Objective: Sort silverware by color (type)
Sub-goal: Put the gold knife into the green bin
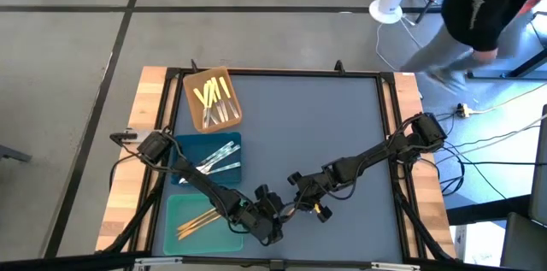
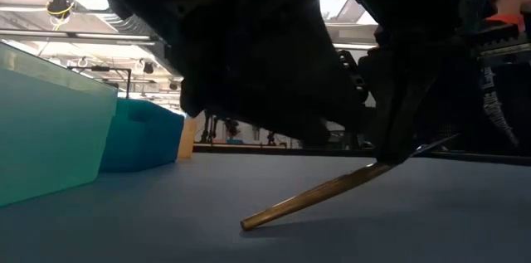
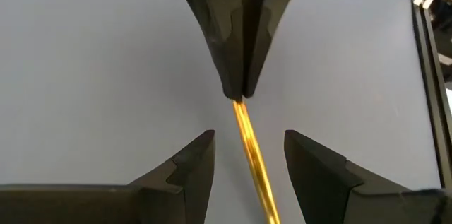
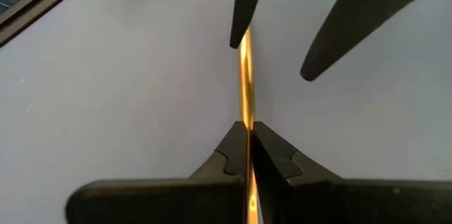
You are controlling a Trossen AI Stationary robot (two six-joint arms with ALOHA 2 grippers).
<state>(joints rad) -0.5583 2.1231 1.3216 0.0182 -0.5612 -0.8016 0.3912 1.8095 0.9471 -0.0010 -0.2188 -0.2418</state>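
An orange-gold utensil (image 2: 319,192) stands tilted low over the blue mat near the table's front middle. Its lower end (image 2: 246,225) rests on the mat. My right gripper (image 4: 247,126) is shut on it near its raised end. My left gripper (image 3: 247,136) is open, with one finger on each side of the utensil's shaft (image 3: 251,155), and a gap shows on both sides. In the high view the two grippers meet beside the teal tray, the left (image 1: 270,221) and the right (image 1: 289,206). My right gripper pinches the utensil's thin shaft (image 4: 246,114) between its two shut fingers, close to the raised end. A short tip (image 2: 433,146) sticks out past the fingers. The fingers slant down from the table's far right. The utensil is tilted, its far end on the mat.
Three trays stand along the left: brown (image 1: 192,91) with yellow-handled utensils, blue (image 1: 184,147) with silver ones, teal (image 1: 175,207) with gold ones. Bare mat (image 1: 342,117) stretches to the right and far side. A person (image 1: 487,6) stands beyond the far right corner.
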